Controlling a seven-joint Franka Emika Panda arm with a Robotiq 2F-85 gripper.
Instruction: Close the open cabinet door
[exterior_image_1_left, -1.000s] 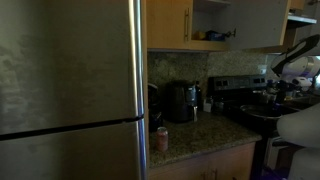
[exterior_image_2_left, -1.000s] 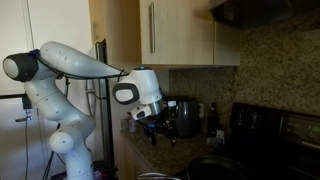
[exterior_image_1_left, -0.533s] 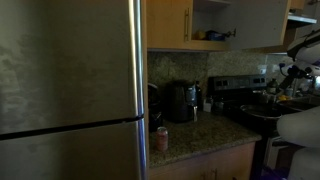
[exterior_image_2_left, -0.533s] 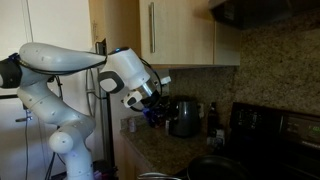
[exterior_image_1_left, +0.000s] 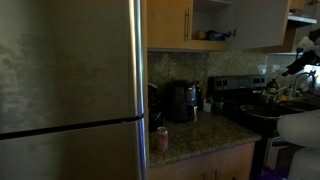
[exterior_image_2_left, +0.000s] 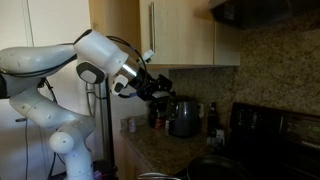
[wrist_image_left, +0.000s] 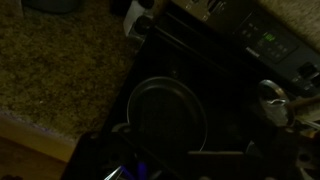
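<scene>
The cabinet door (exterior_image_1_left: 260, 24) stands open in an exterior view and shows its pale beige back beside the open shelf. In the exterior view from the stove side I see its light-brown front (exterior_image_2_left: 185, 32) with a slim bar handle (exterior_image_2_left: 152, 30). My gripper (exterior_image_2_left: 163, 88) hangs below that door's lower edge, clear of it and pointing sideways. Its fingers are dark and I cannot tell their state. The wrist view is very dark and looks down at the stove.
A large grey refrigerator (exterior_image_1_left: 70, 90) fills the left. A neighbouring shut wood door (exterior_image_1_left: 168, 22) hangs beside the shelf. A dark coffee maker (exterior_image_2_left: 184, 117) and small jars stand on the granite counter (exterior_image_1_left: 195, 135). A round pan (wrist_image_left: 168, 115) sits on the black stove (exterior_image_2_left: 270, 135).
My arm has lifted and swung. The gripper has risen from just above the counter to just under the cabinet door and has turned from pointing down to pointing sideways.
</scene>
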